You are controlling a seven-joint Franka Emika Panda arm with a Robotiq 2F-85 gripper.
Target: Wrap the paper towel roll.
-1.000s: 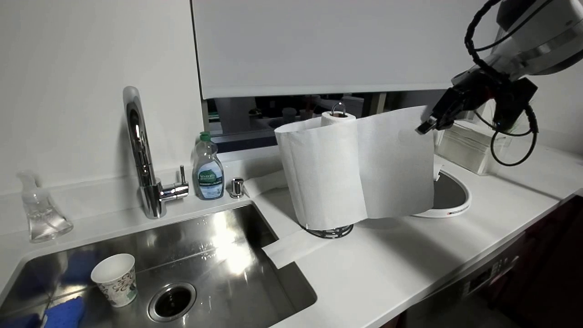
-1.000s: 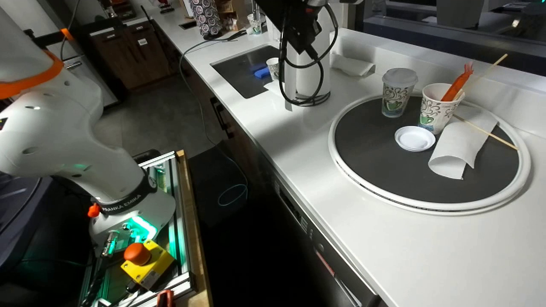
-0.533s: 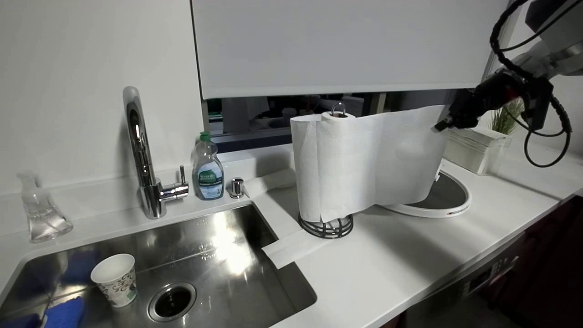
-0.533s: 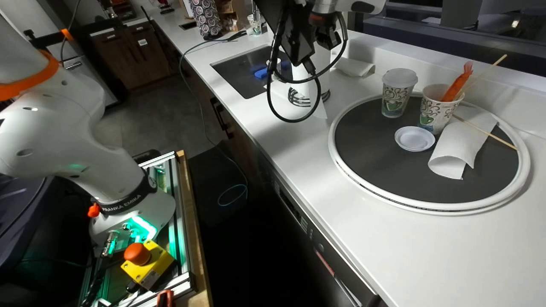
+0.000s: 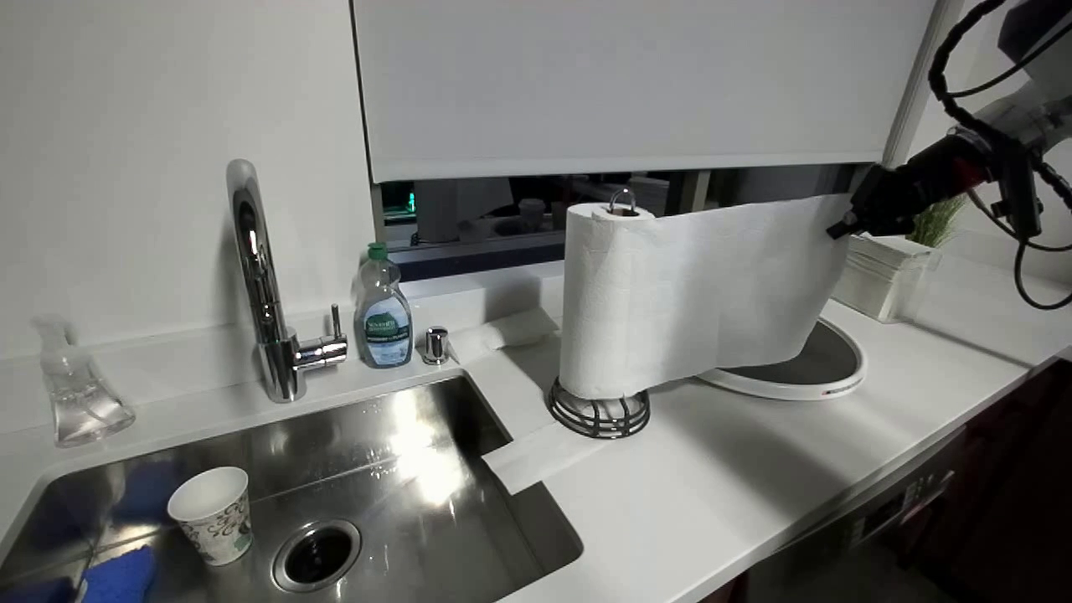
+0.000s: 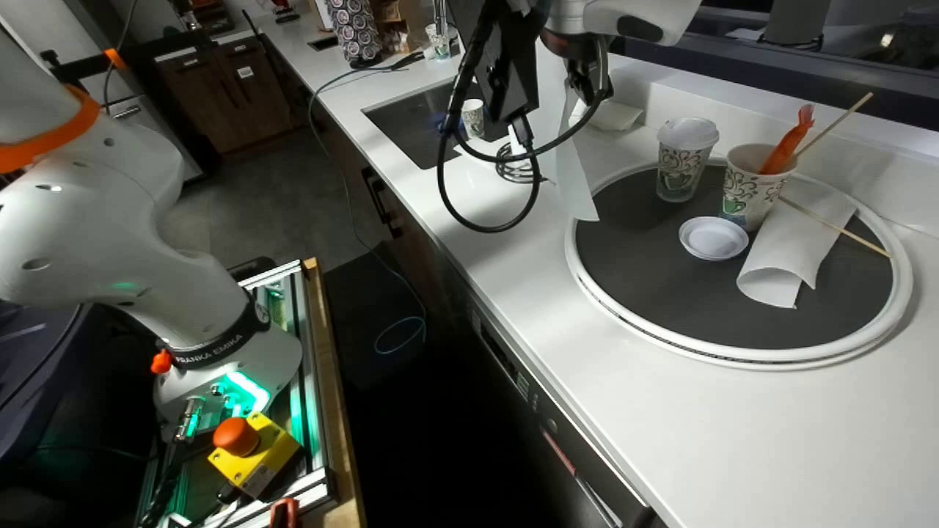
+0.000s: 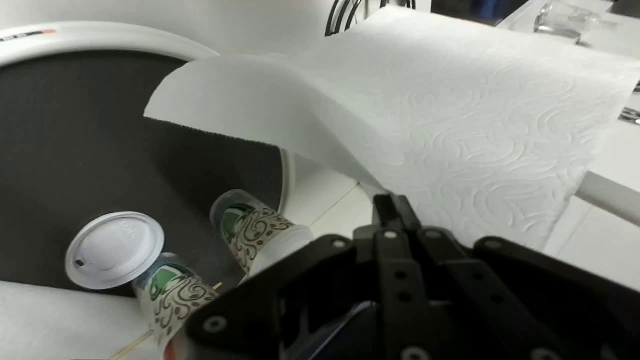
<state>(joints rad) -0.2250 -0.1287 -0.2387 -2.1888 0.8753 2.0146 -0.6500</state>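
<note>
My pincer (image 7: 393, 201) clamps the loose sheet (image 5: 749, 285) of the paper towel roll (image 5: 596, 306), upright on its stand (image 5: 599, 416) beside the sink (image 5: 410, 519); I judge the step as tensioning; next, I should guide the sheet around the roll.

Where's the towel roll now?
In an exterior view, the roll stands upright just right of centre, between the sink on its left and the round tray on its right.

Swirl-embossed white paper towel roll (image 5: 605, 306); black claw (image 7: 394, 204)
</note>
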